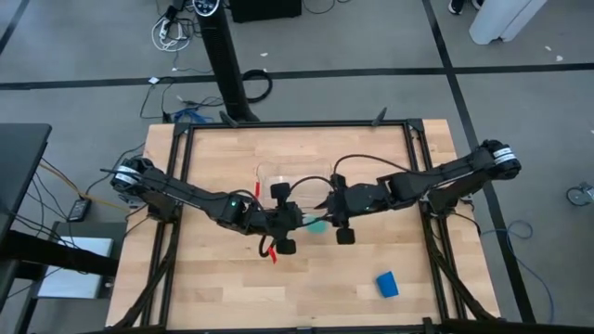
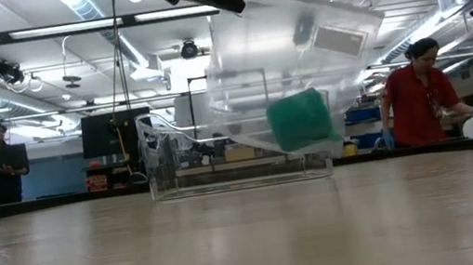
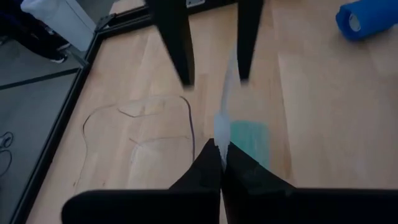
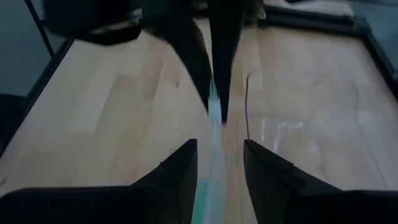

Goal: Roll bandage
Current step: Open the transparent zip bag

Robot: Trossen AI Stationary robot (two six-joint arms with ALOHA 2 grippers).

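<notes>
The bandage is a small bright blue roll [image 1: 386,285] lying on its side on the table near the front right; it also shows in the left wrist view [image 3: 364,18]. No gripper is near it. My left gripper [image 3: 221,155] is at mid-table and is shut on a clear plastic bag [image 2: 298,39], which is lifted and has a teal-green block [image 2: 300,118] showing in it. My right gripper [image 4: 217,162] faces it, open. One finger stands on either side of the bag's thin edge [image 4: 214,112], with a gap showing on both sides. My left gripper pinches the clear bag's thin edge [image 3: 221,132] between its two shut fingers. It comes in slanting down from the table's left. The bag is lifted clear of the table and tilted, and the teal-green block [image 3: 249,140] rides with it.
A clear plastic tray [image 2: 232,166] stands on the table just beyond the grippers, toward the far edge [image 1: 278,176]. A black frame [image 1: 186,130] borders the wooden table. People stand in the room behind.
</notes>
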